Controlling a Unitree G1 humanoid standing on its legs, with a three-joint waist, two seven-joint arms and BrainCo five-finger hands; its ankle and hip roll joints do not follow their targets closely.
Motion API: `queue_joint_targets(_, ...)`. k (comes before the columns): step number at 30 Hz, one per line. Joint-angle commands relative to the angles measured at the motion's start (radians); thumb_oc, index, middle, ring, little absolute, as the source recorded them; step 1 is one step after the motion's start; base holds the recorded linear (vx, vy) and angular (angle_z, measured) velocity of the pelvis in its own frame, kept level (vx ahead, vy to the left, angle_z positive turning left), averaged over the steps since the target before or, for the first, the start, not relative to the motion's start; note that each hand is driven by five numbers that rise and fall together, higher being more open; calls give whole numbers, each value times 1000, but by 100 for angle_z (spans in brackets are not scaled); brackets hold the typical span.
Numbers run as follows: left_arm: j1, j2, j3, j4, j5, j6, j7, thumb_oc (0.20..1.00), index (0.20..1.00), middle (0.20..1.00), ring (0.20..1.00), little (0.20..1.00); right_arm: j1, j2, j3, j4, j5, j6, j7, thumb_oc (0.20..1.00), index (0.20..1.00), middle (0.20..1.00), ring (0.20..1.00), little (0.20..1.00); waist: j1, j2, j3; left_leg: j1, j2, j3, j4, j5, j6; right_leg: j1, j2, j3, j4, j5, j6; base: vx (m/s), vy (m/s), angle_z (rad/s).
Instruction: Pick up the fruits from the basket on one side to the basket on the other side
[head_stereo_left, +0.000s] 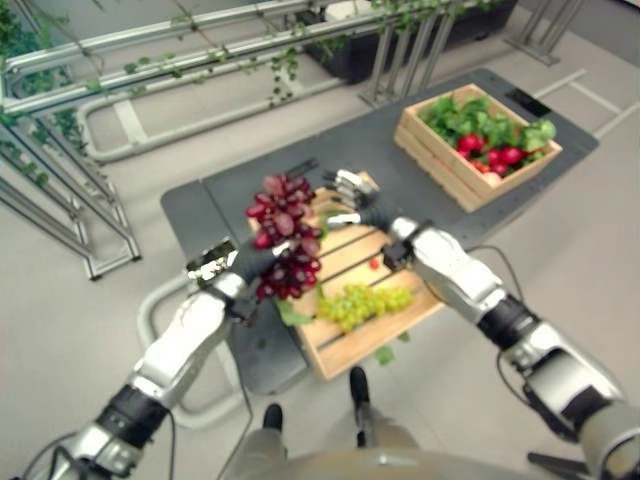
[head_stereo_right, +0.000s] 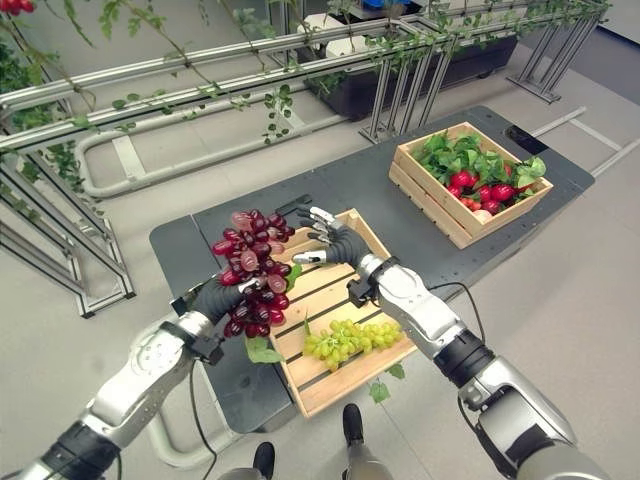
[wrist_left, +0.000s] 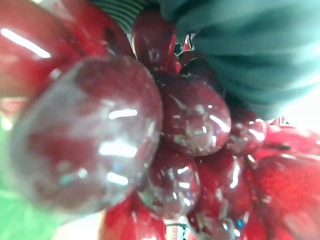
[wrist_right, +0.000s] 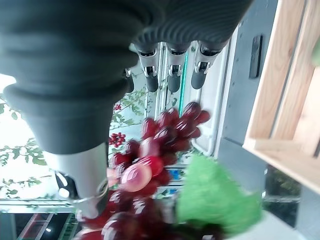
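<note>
A bunch of red grapes with a green leaf hangs above the left edge of the near wooden crate. My left hand is shut on it from the left, and the berries press close in the left wrist view. My right hand hovers open just right of the bunch, over the crate's far end, with its straight fingers pointing toward the grapes. A bunch of green grapes lies in the near crate. The far crate holds leafy greens and red fruits.
Both crates stand on a dark grey table. Metal rails with trailing vines run along the left and back. A small red fruit lies on the near crate's slats. Bare tabletop lies between the two crates.
</note>
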Motion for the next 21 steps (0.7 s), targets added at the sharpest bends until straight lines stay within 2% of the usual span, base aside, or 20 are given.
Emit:
queue_joint_targets(1,-86,67,52,-61,55,-70,-20,200,200,200,200,200,10,-18,-88,1,-84,-52,-21,1000,1000,1000,1000,1000,22,66,-50,10,-31,-39,-128,4,38,88,18,-22,48,-192,61,0,0,0)
queue_joint_targets(3,-104,147,67,-53,88,-70,-28,200,200,200,200,200,31,-17,-103,7,-110,-54,-23,1000,1000,1000,1000,1000,21,74,-53,11,-31,-39,-130,5,37,89,18,-22,46,-192,61,0,0,0)
queue_joint_targets(4,-132,233,62,-52,110,-71,-43,200,200,200,200,200,46,-15,-110,12,-117,-52,-18,1000,1000,1000,1000,1000,18,82,-55,11,-30,-41,-131,7,35,88,17,-22,45,-191,61,0,0,0)
queue_joint_targets(5,-134,235,60,-51,110,-72,-43,200,200,200,200,200,46,-14,-112,12,-118,-52,-18,1000,1000,1000,1000,1000,19,80,-54,11,-30,-41,-131,7,35,88,17,-23,45,-192,61,0,0,0)
queue_joint_targets(10,-195,380,33,-42,167,-80,-55,200,200,200,200,200,81,-11,-115,12,-130,-58,-10,1000,1000,1000,1000,1000,19,93,-56,11,-31,-45,-134,11,32,89,17,-23,40,-189,62,0,0,0)
queue_joint_targets(21,-327,522,-57,-43,313,-96,-59,200,200,200,200,200,111,-1,-146,-11,-170,-81,-33,1000,1000,1000,1000,1000,15,111,-57,3,-33,-51,-137,18,29,85,17,-19,36,-185,62,0,0,0)
